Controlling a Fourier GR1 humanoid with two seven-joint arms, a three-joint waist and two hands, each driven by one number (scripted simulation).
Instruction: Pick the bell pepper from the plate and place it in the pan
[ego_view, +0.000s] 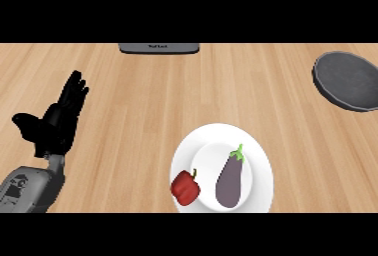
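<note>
The light wooden plank surface (148, 125) fills the whole view and carries everything else. On it, well to the right of the hand and nearer the lower edge, lies a round white ceramic plate (255, 140) with a raised inner ring. Far to the right of the hand and a little beyond it, at the right edge, sits a round dark grey metal pan (347, 80), partly cut off by the frame and well apart from the plate.

The left hand (55, 122), black with a grey forearm behind it, shows at the left side; its fingers are straight and spread upward, the thumb out to the side, and it holds nothing and touches nothing.

A long purple eggplant (234, 180) with a green stem lies along the middle of the plate. Beyond the hand, at the far edge of the surface, is a flat grey rectangular object (160, 48) with small lettering too small to read. The red bell pepper (185, 187) rests on the plate's left rim, just beside the eggplant and on the side facing the hand, well apart from the pan.
</note>
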